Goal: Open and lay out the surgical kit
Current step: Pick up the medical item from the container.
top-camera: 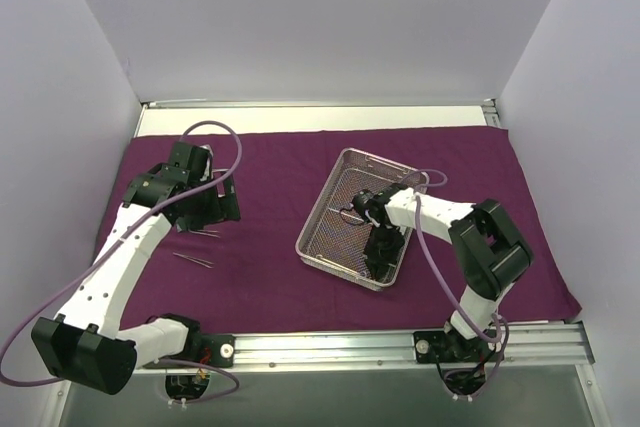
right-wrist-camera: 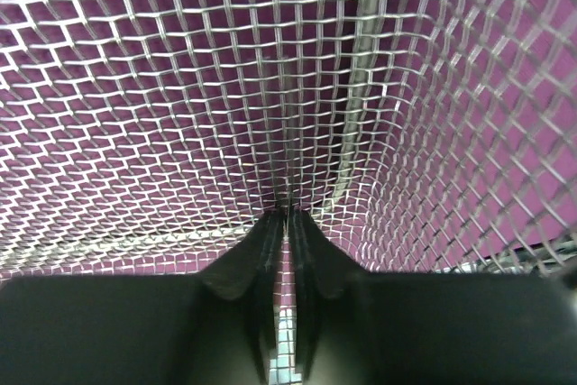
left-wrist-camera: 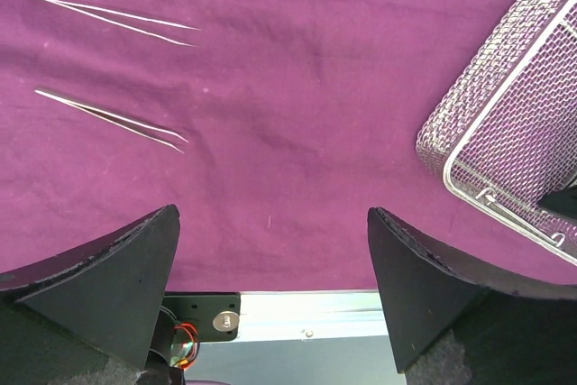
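Observation:
The dark purple cloth point(top-camera: 270, 162) lies spread flat over the table. The silver wire-mesh tray point(top-camera: 321, 201) stands on it right of centre, and its corner shows in the left wrist view point(left-wrist-camera: 491, 105). My right gripper point(top-camera: 380, 259) reaches down inside the tray. In the right wrist view it point(right-wrist-camera: 288, 209) is shut at the mesh point(right-wrist-camera: 180, 87), with only a hairline gap. A thin bright sliver sits at its tips; I cannot tell what it is. My left gripper point(top-camera: 215, 209) hangs open and empty point(left-wrist-camera: 272, 214) above the cloth point(left-wrist-camera: 297, 87). Two thin silver instruments point(left-wrist-camera: 113, 17) point(left-wrist-camera: 113, 119) lie beside it.
The same two instruments show in the top view on the left part of the cloth point(top-camera: 205, 233) point(top-camera: 192, 260). A dark looped cable on my right gripper hangs over the tray. White walls close in the sides and back. A metal rail point(top-camera: 330, 347) runs along the near edge.

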`<action>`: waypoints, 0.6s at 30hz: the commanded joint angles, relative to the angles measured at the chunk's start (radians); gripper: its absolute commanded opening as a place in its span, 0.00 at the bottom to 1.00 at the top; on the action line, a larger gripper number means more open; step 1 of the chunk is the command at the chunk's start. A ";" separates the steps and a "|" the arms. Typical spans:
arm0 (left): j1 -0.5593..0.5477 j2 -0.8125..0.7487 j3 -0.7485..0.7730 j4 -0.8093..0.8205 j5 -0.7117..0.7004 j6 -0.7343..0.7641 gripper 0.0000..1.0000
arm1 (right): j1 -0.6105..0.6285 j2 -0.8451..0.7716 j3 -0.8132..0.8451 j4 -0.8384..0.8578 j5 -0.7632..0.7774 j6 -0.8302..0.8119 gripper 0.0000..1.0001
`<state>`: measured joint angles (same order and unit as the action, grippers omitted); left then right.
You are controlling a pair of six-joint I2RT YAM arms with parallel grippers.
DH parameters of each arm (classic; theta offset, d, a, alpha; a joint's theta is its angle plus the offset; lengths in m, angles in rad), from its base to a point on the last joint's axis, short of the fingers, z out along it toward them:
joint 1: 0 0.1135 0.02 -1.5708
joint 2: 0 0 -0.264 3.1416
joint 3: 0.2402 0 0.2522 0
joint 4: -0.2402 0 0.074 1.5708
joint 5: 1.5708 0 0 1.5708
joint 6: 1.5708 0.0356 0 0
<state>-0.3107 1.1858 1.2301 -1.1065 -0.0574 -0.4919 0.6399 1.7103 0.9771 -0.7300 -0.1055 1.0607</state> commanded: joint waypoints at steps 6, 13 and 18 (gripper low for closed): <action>0.018 0.024 0.052 -0.012 0.033 0.009 0.94 | -0.003 0.017 0.216 -0.100 0.098 -0.108 0.00; 0.033 0.074 0.115 0.117 0.304 0.009 0.96 | -0.006 0.051 0.582 -0.116 0.003 -0.427 0.00; 0.036 0.048 0.068 0.393 0.519 -0.080 0.94 | -0.035 0.018 0.586 0.203 -0.418 -0.590 0.00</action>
<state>-0.2806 1.2572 1.2930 -0.9478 0.2695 -0.5213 0.6205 1.7527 1.5631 -0.6498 -0.2386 0.6243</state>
